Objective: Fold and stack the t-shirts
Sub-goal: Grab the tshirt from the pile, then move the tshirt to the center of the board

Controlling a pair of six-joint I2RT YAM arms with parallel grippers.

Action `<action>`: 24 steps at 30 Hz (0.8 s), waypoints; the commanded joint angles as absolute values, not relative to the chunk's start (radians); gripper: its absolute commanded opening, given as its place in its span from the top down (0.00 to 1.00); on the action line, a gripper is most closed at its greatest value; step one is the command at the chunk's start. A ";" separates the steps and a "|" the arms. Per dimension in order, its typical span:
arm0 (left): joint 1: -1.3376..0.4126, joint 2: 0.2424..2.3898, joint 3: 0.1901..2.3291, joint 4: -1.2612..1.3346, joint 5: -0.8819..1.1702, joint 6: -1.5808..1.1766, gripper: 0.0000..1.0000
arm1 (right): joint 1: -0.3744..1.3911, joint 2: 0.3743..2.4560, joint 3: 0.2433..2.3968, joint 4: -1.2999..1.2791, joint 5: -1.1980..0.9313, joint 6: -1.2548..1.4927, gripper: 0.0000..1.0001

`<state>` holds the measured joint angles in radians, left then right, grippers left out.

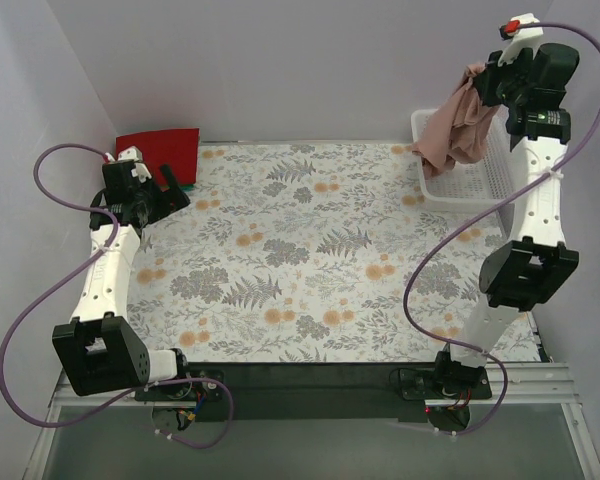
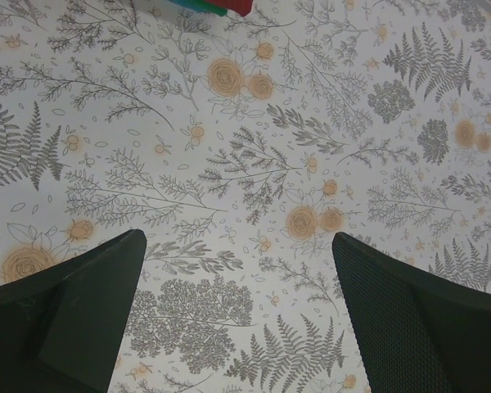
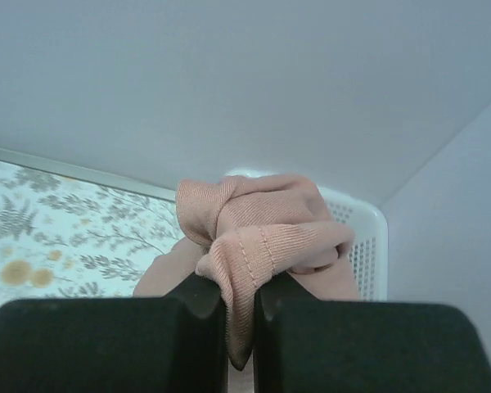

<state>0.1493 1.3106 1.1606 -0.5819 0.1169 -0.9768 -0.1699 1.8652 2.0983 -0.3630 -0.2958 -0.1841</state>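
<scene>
My right gripper (image 1: 492, 82) is shut on a dusty pink t-shirt (image 1: 456, 130) and holds it high over the white basket (image 1: 460, 188) at the back right. In the right wrist view the pink cloth (image 3: 262, 237) is bunched and pinched between the black fingers (image 3: 188, 327), with the rest hanging down. A folded red t-shirt (image 1: 160, 152) lies at the back left corner, with a teal edge under it (image 2: 198, 5). My left gripper (image 1: 170, 190) is open and empty just in front of that stack, well above the floral cloth (image 2: 254, 180).
The white lattice basket stands at the back right corner of the table, seen also in the right wrist view (image 3: 364, 237). Grey walls close in at the back and both sides. The floral table cloth (image 1: 310, 250) covers the table.
</scene>
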 commanded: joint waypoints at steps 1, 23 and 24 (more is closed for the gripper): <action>0.152 1.272 1.198 -0.554 0.155 -0.991 0.02 | -0.164 1.766 2.132 -0.314 -0.483 -0.156 0.99; 0.150 1.232 1.305 -0.591 0.228 -0.945 0.02 | 0.409 1.279 1.636 -0.057 -0.506 -0.155 0.92; 0.152 1.226 1.305 -0.594 0.236 -0.936 0.02 | 0.435 1.278 1.540 -0.078 -0.493 -0.155 0.55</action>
<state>0.1493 1.2770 1.2667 -0.5793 0.2001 -0.9657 0.3756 1.2438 1.6947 -0.0921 -0.5411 -0.1429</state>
